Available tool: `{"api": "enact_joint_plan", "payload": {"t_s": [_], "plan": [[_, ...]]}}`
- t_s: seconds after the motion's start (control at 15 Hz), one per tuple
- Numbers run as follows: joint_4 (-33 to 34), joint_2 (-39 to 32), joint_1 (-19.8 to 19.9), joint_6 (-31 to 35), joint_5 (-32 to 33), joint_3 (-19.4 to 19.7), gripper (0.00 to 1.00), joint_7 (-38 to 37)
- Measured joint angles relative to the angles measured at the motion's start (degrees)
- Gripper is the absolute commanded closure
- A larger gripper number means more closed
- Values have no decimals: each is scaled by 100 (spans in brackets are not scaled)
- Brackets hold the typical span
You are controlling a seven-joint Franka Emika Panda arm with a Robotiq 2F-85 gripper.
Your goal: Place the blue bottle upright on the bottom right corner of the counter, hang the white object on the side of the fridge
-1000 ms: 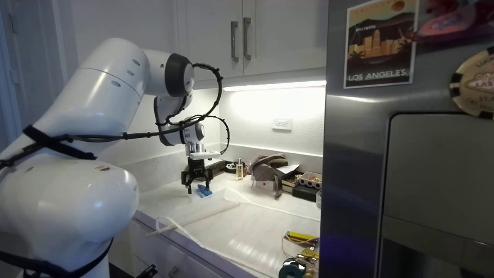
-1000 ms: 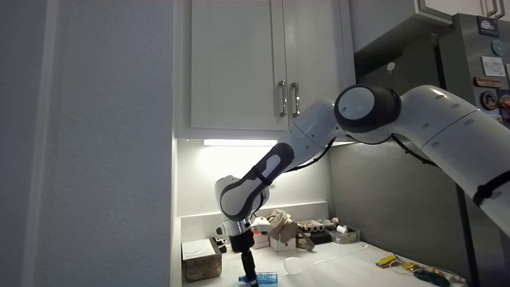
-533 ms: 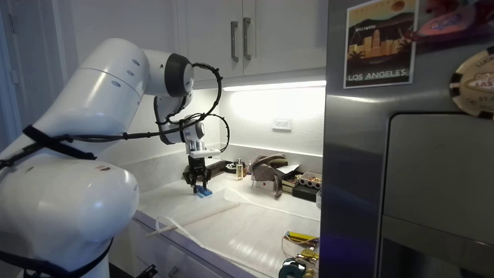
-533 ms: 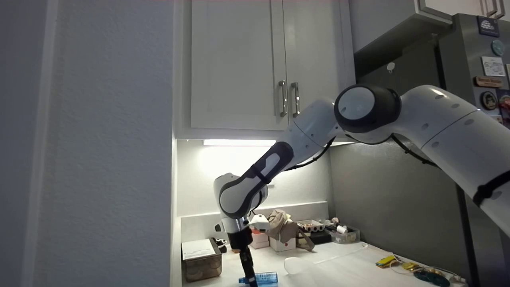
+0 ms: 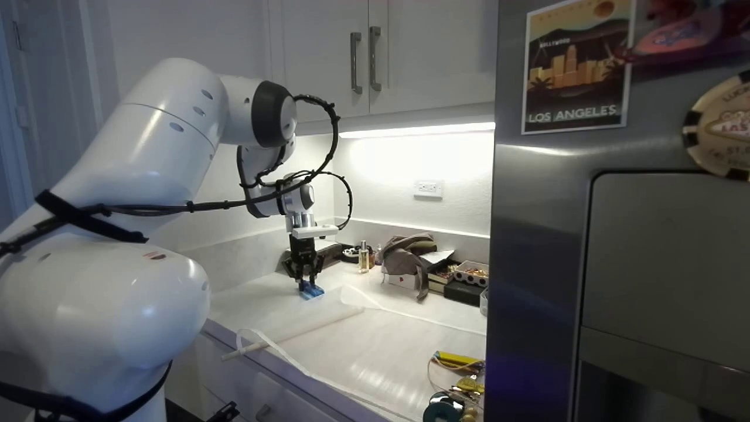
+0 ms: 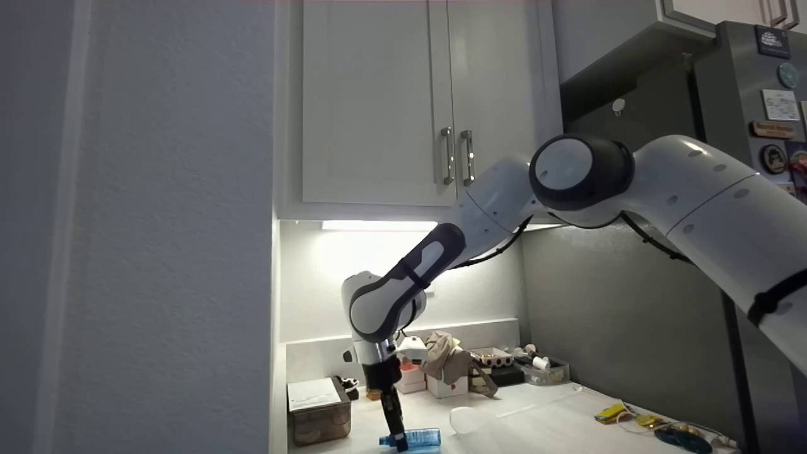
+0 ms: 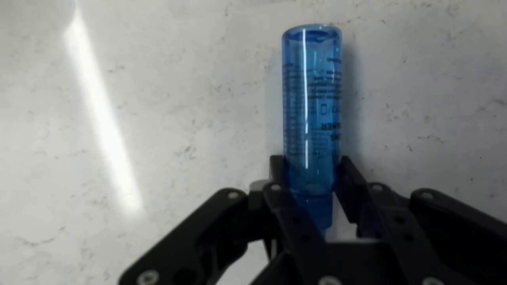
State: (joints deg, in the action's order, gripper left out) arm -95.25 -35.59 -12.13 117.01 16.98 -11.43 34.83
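At right in an exterior view stands the fridge [image 5: 542, 246]; on the counter [image 5: 343, 276], lower centre, the white sheet [image 5: 319, 313] lies unhung. The gripper [image 7: 313, 172] stands narrow on the blue bottle [image 7: 312, 107], lying flat mid-frame in the wrist view: the grasp seems made, standing and hanging remain. Bare counter flanks it, front edge well apart; lower-right trinkets [image 5: 470, 384] may crowd placement.

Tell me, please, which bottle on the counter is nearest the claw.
The blue bottle, lying on its side within the claw; the slim yellowish bottle stands upright, apart from it.
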Motion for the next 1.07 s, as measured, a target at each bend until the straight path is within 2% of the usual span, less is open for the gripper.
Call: {"api": "enact_joint_plan", "payload": {"t_s": [0.2, 0.6, 0.8, 1.07], "plan": [[0, 20, 69, 249, -191, -11, 90, -4], [-316, 272, 308, 1483, -720, -226, 90, -5], [-799, 571, 411, 2171, -910, -370, 90, 1], [-1803, 1107, 746, 3332, -1479, -732, 90, 250]]}}
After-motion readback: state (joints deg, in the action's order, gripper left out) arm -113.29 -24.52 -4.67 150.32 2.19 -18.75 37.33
